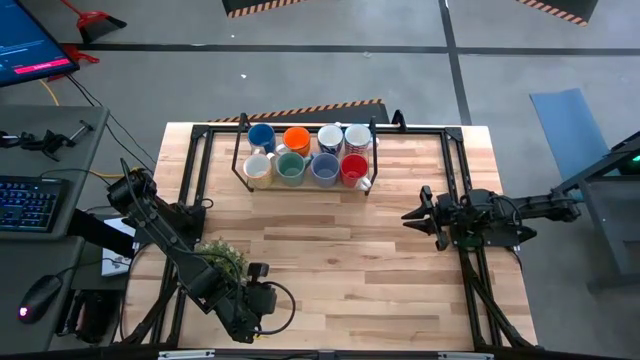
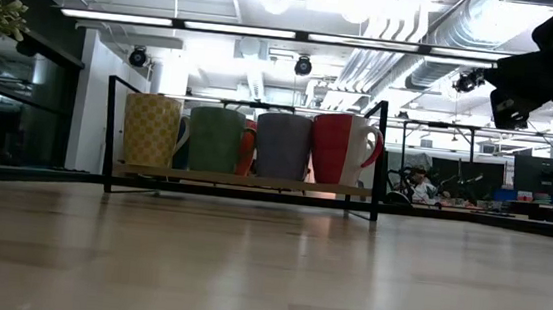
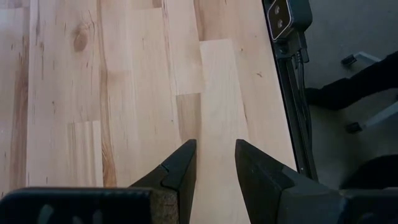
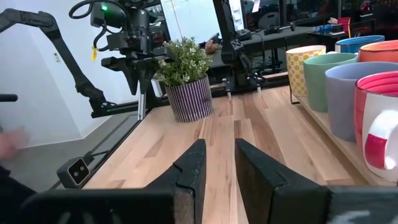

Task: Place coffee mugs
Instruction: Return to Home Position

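Several coffee mugs stand upright in two rows on the wooden shelf of a black wire rack point(image 1: 242, 158) at the table's far middle. The far row holds blue point(image 1: 261, 137), orange point(image 1: 297, 139) and two pale patterned mugs point(image 1: 331, 137). The near row holds cream point(image 2: 151, 131), green point(image 2: 217, 140), slate-blue point(image 2: 282, 146) and red point(image 2: 339, 148). My right gripper point(image 4: 219, 155) hovers level at the table's right side, open, pointing toward the left edge. My left gripper point(image 3: 216, 155) hangs open over bare wood at the near left, tilted down, far from the mugs.
A leafy plant in a striped pot point(image 4: 189, 81) stands at the near left, under my left arm point(image 1: 190, 255). A small camera point(image 3: 280, 15) sits at the table's near edge. Bare wood point(image 1: 340, 260) lies between the rack and the near edge.
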### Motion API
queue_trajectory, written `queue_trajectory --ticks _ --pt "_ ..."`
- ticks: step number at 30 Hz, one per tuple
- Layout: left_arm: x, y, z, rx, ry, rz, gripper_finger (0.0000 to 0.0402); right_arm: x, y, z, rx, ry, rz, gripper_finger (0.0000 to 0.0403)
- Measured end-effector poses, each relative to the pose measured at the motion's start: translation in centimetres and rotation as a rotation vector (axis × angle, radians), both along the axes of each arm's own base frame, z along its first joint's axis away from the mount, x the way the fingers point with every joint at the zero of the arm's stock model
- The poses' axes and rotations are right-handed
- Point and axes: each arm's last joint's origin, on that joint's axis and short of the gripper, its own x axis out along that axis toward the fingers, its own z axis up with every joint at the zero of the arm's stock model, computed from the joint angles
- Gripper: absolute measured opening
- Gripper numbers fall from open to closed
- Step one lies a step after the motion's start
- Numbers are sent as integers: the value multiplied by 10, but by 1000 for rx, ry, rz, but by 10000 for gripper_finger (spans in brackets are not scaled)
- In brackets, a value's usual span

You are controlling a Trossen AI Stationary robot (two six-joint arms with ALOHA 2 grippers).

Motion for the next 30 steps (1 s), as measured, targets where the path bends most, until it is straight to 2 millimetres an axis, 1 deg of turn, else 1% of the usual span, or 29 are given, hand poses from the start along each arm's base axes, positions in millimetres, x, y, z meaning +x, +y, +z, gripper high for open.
queue_trajectory --ticks 11,14,17,20,22,24,26,30 --pt "2 1 0 6 -12 12 101 0 0 0 0 1 0 68" --pt "11 6 3 11 -76 54 101 0 0 0 0 1 0 68" --pt "29 13 10 30 -216 68 101 0 0 0 0 1 0 68" --pt "53 21 31 9 -436 57 101 0 0 0 -1 1 0 68" --pt "69 31 51 -48 -608 50 101 0 0 0 -1 1 0 68" --pt "77 44 72 -99 -744 21 101 0 0 0 -1 4 0 68" --pt "80 59 93 -162 -857 -10 101 0 0 0 -1 4 -1 68" --pt "71 94 126 -232 -945 7 101 0 0 0 -2 7 -1 68"
